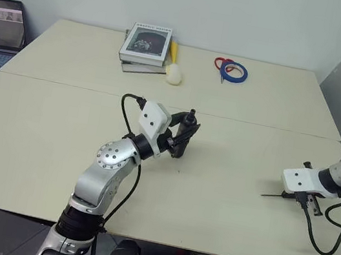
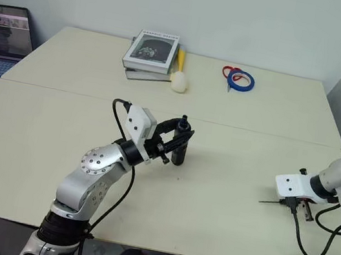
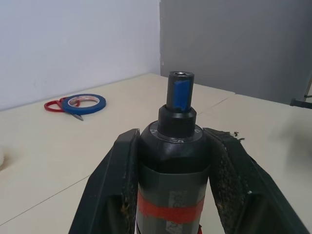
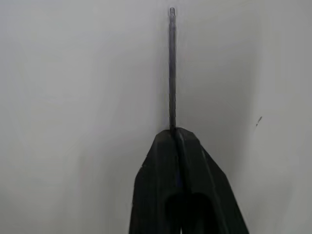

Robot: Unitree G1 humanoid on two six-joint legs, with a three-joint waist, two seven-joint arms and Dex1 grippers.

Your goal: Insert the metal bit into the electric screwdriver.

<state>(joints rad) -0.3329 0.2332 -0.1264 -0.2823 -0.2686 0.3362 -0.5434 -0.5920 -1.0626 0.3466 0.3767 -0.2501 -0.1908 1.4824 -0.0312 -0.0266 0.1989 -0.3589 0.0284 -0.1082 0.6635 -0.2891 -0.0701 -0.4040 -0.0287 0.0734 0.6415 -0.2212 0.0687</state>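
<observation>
Metal bit [image 4: 171, 68] lies flat, pointing toward electric screwdriver [image 3: 176, 141]

Even, soft indoor light, faint shadows on the table [image 1: 224, 195], right wrist view slightly hazy

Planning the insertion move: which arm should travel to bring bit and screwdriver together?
Right. Its hand is shut on the metal bit down at the table, light and free to lift; the left hand holds the electric screwdriver raised mid-table.
</observation>
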